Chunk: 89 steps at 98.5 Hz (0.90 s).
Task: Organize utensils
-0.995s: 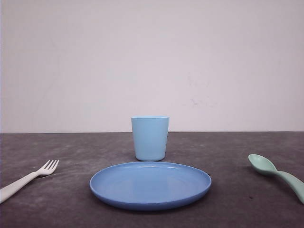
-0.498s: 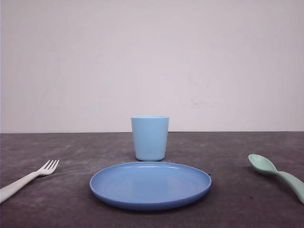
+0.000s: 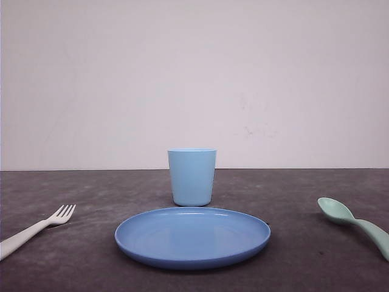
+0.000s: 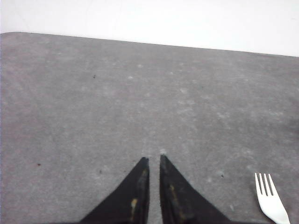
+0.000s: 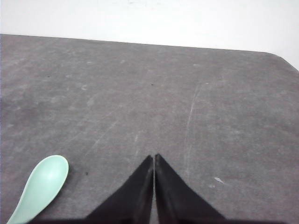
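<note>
A white fork (image 3: 36, 229) lies on the dark table at the front left, tines pointing toward the back. A mint-green spoon (image 3: 355, 222) lies at the front right, bowl toward the back. In the left wrist view my left gripper (image 4: 152, 159) hovers above bare table with its black fingers nearly together and nothing between them; the fork's tines (image 4: 270, 201) lie off to one side. In the right wrist view my right gripper (image 5: 153, 157) is shut and empty, with the spoon's bowl (image 5: 43, 184) apart from it.
A round blue plate (image 3: 192, 237) sits at the front centre of the table. A light blue cup (image 3: 192, 176) stands upright just behind it. A pale wall rises past the table's far edge (image 3: 304, 169).
</note>
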{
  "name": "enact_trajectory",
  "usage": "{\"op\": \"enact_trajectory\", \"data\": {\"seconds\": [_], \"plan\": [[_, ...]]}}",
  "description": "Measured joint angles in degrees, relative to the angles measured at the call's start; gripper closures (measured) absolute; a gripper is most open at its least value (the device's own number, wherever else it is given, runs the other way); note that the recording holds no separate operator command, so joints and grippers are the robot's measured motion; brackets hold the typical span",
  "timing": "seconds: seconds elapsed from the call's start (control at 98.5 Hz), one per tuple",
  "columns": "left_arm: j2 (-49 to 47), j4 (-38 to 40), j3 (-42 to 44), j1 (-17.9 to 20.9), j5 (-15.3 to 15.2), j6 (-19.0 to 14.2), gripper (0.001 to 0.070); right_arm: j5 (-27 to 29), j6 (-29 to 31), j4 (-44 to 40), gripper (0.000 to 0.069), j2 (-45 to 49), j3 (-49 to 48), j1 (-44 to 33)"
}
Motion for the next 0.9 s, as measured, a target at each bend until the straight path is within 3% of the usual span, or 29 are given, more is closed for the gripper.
{"op": "enact_trajectory", "data": {"seconds": [0.447, 0.904], "plan": [[0.0, 0.0, 0.0, 0.0, 0.0, 0.0, 0.0695, -0.35, 0.09, -0.02, 0.0687, 0.0, -0.02, -0.02], [0.0, 2.47, 0.0, 0.0, 0.02, -0.02, 0.0695, -0.44, 4.37, -0.07, 0.0687, 0.0, -0.02, 0.0]]}}
